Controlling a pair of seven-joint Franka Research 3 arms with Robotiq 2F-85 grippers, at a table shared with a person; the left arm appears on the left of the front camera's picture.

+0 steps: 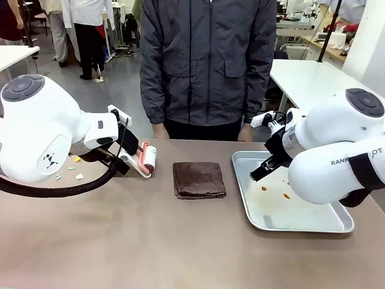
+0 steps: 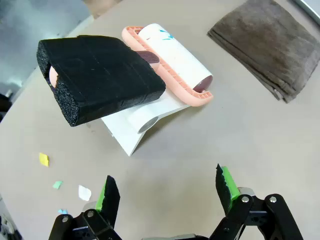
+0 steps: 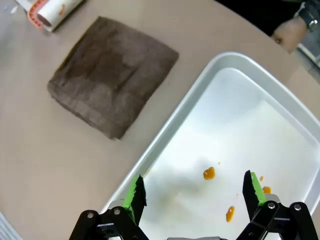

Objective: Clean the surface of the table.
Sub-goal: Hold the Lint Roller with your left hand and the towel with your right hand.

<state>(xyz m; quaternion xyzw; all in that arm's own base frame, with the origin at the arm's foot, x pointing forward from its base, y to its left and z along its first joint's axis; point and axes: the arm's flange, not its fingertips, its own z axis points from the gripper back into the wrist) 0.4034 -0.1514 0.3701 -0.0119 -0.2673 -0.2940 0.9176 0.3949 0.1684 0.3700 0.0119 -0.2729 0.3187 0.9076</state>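
The lint roller (image 2: 172, 62), foam handle (image 2: 100, 75) just ahead, is being faced by the spread left gripper (image 2: 166, 181); scraps (image 2: 44, 159) are dotting the table (image 2: 260, 150) alongside.

Front view: fixed on the robot's side, facing across the table (image 1: 150, 241) toward a person (image 1: 207, 60) at its far edge. Left wrist view looks closely down on a lint roller (image 2: 175, 60), right wrist view on a metal tray (image 3: 280, 130). All three share the folded brown cloth (image 1: 199, 179).
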